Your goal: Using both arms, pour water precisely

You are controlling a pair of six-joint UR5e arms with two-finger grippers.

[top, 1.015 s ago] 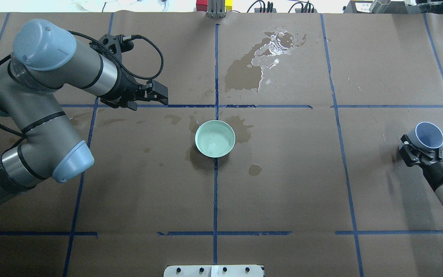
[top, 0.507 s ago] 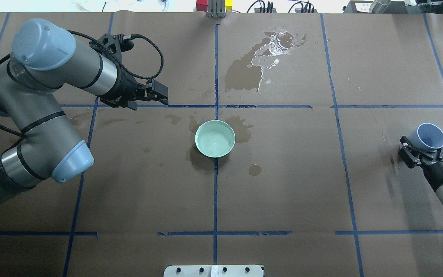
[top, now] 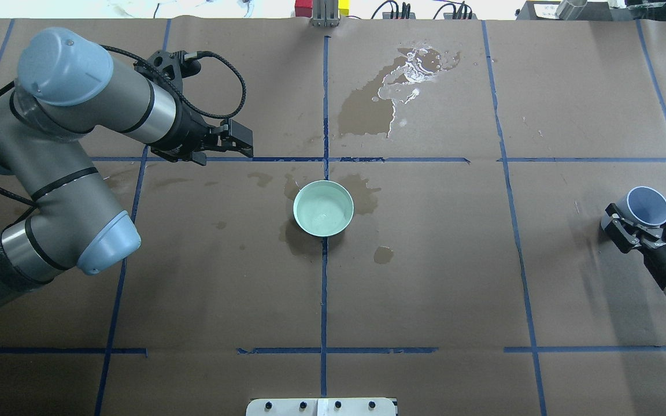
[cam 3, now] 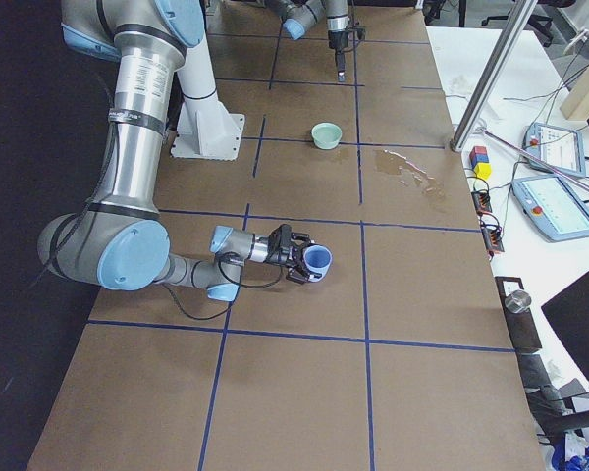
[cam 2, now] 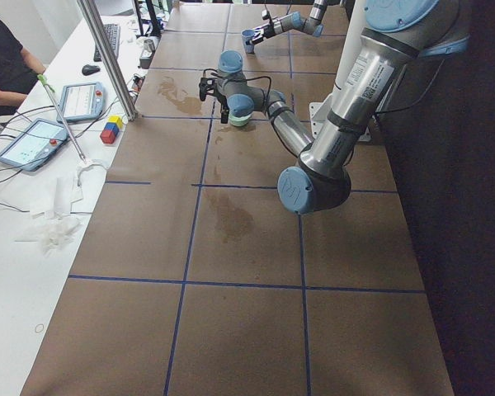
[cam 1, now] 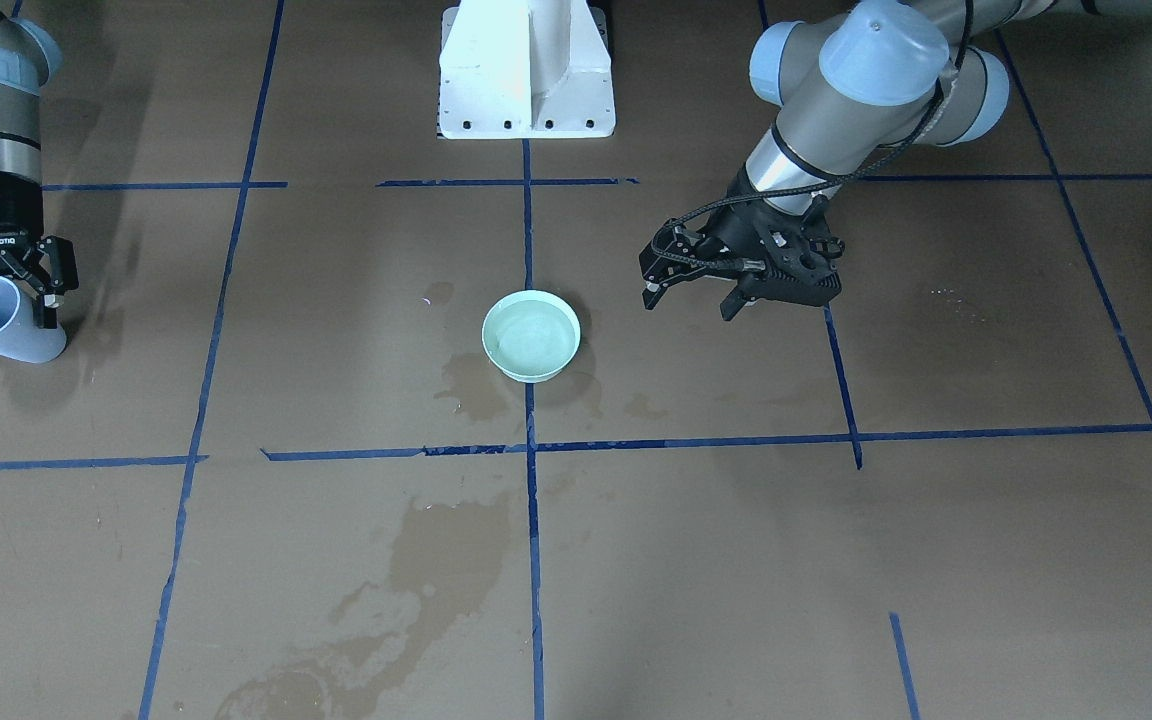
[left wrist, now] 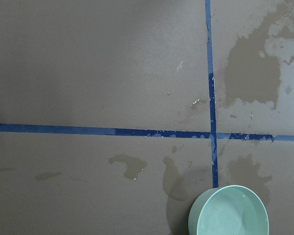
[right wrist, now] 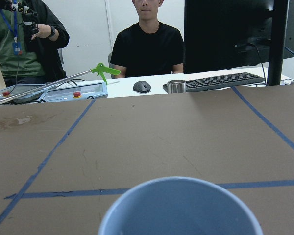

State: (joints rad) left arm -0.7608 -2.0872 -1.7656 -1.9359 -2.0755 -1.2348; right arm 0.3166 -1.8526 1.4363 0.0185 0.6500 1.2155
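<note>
left arm [top: 78, 115] reaches in over a blue tape line [top: 402, 160], wrist pitched down. left gripper [cam 1: 688, 305] hangs near the mint-green bowl [top: 322, 208] but off to its side, fingers spread wide with nothing between them. probably parked there to leave the bowl's mouth free.

bowl sits on the centre tape line, upright. water [top: 321, 216] lies inside it as a faint sheen. dark wet stains [top: 362, 193] ring the bowl on the brown paper [top: 425, 277]. a bigger spill [top: 367, 112] lies farther out, glossy at its far end.

right gripper [top: 640, 231] is well apart, at the table's right edge, fingers open around a grey-blue cup [top: 647, 206] that is upright, mouth facing up. judged: pour done or abandoned, cup drawn off.

view notes:
- overhead shows the left jaws nearly edge-on; the front-facing view shows their spread.
- left wrist view catches the bowl in its lower right corner, no fingers.
- right wrist view looks across the cup's rim: no sheen seen inside, the bottom is cut off. operators [right wrist: 148, 41] sit beyond the table.
- right side view shows the cup upright; contact with the paper unclear.
</note>
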